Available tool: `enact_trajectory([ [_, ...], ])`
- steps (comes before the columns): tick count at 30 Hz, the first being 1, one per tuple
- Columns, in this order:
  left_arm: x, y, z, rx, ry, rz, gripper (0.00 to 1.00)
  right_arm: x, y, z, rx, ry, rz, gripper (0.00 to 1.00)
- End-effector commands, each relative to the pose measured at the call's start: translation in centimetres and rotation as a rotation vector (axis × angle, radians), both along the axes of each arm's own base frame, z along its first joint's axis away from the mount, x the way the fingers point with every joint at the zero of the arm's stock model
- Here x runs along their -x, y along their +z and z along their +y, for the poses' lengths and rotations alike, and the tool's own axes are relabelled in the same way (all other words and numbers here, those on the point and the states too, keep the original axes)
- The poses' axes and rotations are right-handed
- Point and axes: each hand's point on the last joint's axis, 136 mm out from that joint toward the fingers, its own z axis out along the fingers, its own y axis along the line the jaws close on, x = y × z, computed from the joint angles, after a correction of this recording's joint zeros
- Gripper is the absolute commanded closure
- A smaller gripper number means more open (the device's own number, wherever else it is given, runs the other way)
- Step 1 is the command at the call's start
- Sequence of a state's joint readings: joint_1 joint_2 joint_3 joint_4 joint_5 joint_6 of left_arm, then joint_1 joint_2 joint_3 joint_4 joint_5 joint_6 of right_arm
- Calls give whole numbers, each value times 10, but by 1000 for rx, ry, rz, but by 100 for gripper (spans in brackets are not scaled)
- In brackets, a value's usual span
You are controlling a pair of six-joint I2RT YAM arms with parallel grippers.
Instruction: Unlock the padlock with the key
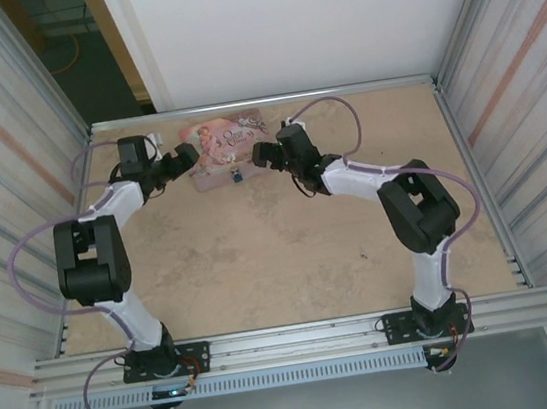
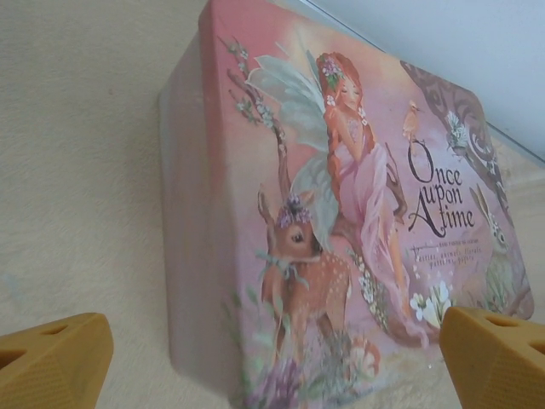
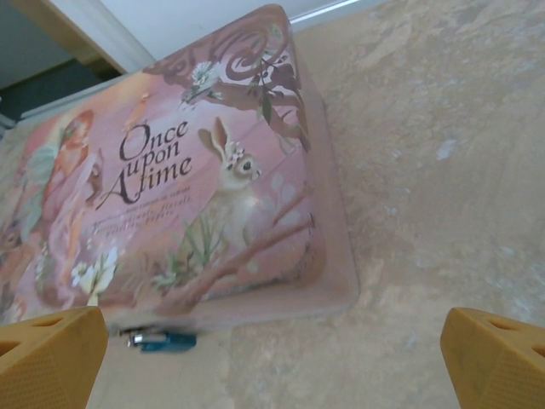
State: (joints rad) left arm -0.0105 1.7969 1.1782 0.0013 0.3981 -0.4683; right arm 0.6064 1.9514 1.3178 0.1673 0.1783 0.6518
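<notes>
Right gripper (image 3: 272, 362) gapes before pink tin (image 3: 196, 170); padlock (image 3: 168, 342) just beside.

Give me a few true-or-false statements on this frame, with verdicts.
1. The left gripper and the right gripper are both open. True.
2. The padlock lies on the lid of the tin. False: it sits low against the tin's side wall.
3. The tin stands between the two grippers. True.
4. The padlock's body is red. False: it is blue.
</notes>
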Motion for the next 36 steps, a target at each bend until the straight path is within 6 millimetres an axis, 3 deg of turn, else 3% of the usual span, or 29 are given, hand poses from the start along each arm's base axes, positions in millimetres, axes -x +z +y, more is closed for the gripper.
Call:
enact_trajectory([
  [1, -16, 5, -7, 47, -40, -15, 1, -19, -4, 0, -56, -39, 28, 1],
  [9, -36, -6, -23, 92, -117, -4, 1, -43, -21, 16, -128, 43, 75, 1],
  [18, -39, 2, -55, 81, -256, -23, 2, -38, -17, 42, -180, 224, 66, 1],
  [25, -32, 11, -84, 61, -349, -34, 2, -16, -11, 46, -164, 303, 62, 1],
  [36, 1, 13, -138, 47, -469, -19, 2, 53, -6, 29, -117, 321, 95, 1],
])
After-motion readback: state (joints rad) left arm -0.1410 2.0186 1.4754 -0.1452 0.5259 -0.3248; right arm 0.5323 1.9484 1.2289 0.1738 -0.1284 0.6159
